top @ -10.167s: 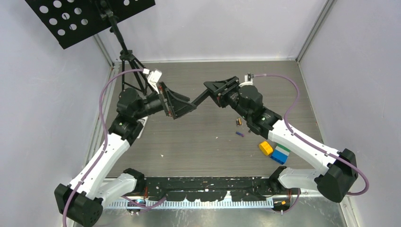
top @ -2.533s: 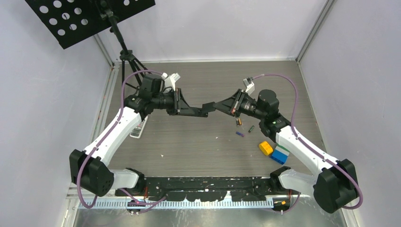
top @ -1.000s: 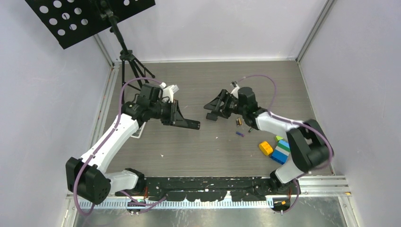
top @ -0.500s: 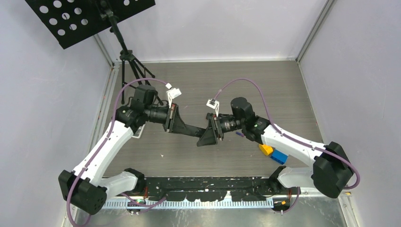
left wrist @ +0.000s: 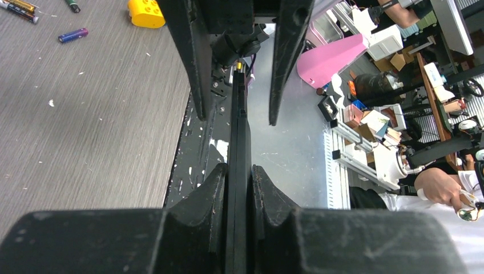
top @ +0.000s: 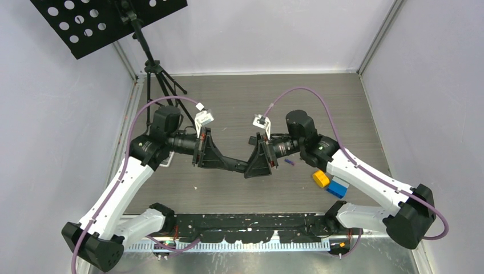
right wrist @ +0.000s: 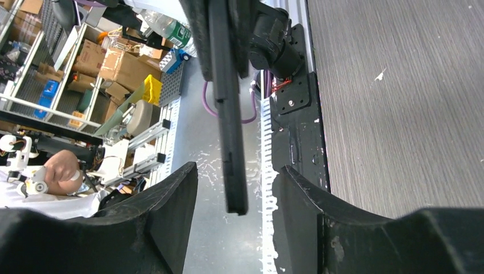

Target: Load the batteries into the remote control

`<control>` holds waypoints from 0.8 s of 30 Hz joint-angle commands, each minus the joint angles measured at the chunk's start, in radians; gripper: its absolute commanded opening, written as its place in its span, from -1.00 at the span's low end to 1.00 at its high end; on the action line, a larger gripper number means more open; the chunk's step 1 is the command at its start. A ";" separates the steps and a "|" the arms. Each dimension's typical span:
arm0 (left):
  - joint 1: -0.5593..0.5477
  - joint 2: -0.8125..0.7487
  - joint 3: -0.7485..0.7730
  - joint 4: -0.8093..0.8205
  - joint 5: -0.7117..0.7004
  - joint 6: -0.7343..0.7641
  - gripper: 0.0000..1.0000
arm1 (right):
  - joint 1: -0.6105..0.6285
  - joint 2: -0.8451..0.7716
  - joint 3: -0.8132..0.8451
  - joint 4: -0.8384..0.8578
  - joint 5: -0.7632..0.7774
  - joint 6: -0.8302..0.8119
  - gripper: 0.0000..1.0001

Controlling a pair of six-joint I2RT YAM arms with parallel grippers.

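Remote [left wrist: 240, 125] is pinched edge-on in our left claw [left wrist: 240, 171]; our right claw [right wrist: 237, 171] is spread wide around its far end. Batteries [left wrist: 73, 35] lie on the table [top: 228, 103] past the right claw, so none are in yet. Left arm [top: 122, 182] and right arm [top: 365, 177] stretch inward, meeting tip to tip.

Bright, even light; soft shadows, sharp focus.

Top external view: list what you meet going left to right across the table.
In order: tripod stand → left gripper → black remote that it grips → right gripper, open around the remote's far end → purple battery → yellow block → blue block.
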 commanded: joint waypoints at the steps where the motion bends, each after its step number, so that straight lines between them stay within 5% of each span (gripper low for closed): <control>1: -0.002 0.004 0.002 0.024 0.038 0.011 -1.00 | 0.008 0.012 0.098 -0.083 -0.050 -0.083 0.17; 6: -0.002 0.012 0.012 0.019 0.037 0.008 -1.00 | 0.017 0.055 0.140 -0.093 -0.083 -0.112 -0.12; 13: -0.002 0.008 0.004 0.063 0.053 -0.035 -1.00 | 0.029 0.100 0.165 -0.085 -0.131 -0.128 -0.19; 16: -0.002 0.009 0.003 0.082 0.054 -0.056 -0.99 | 0.029 0.124 0.186 -0.104 -0.132 -0.143 -0.60; 17: -0.002 0.009 0.003 0.094 0.052 -0.068 -0.86 | 0.029 0.129 0.192 -0.105 -0.127 -0.143 -0.76; 19: -0.002 0.009 0.005 0.123 0.032 -0.104 -0.18 | 0.029 0.129 0.202 -0.104 -0.097 -0.142 -0.98; 21: -0.002 0.002 0.005 0.174 -0.002 -0.167 0.33 | 0.029 0.118 0.203 -0.081 -0.046 -0.125 -0.99; 24: -0.002 -0.023 -0.035 0.371 -0.112 -0.349 0.65 | 0.027 0.079 0.174 0.031 0.067 -0.030 -0.99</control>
